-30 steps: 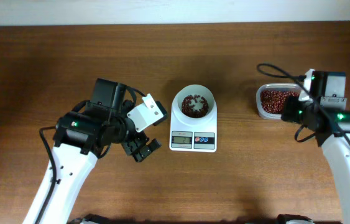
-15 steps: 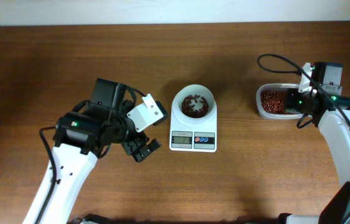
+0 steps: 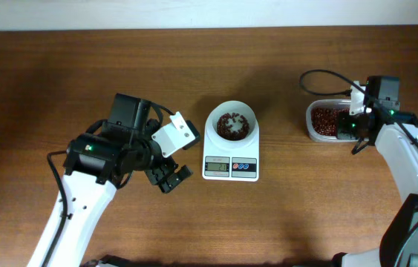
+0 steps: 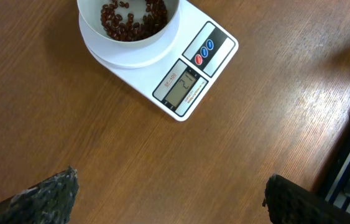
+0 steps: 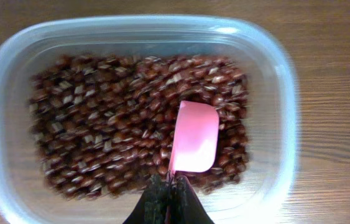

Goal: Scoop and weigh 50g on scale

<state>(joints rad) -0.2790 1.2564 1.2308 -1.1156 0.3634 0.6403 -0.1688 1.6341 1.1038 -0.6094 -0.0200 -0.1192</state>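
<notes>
Wooden table (image 3: 194,67), scale (image 3: 231,150) readout illegible, scoop (image 5: 194,137) handle hidden

I count one scale (image 3: 231,150), which I use as my landmark. It carries one white bowl (image 3: 232,104), one display (image 4: 181,82) and three buttons: one red button (image 4: 199,59) and two blue buttons (image 4: 208,46). Right of the scale I see one clear tub (image 3: 309,122) holding one pink scoop (image 5: 194,137). The beans (image 3: 231,126) are too many to count and sit in two lots. There are two grippers: the left gripper (image 3: 173,178) left of the scale and the right gripper (image 5: 168,186) on its right.
</notes>
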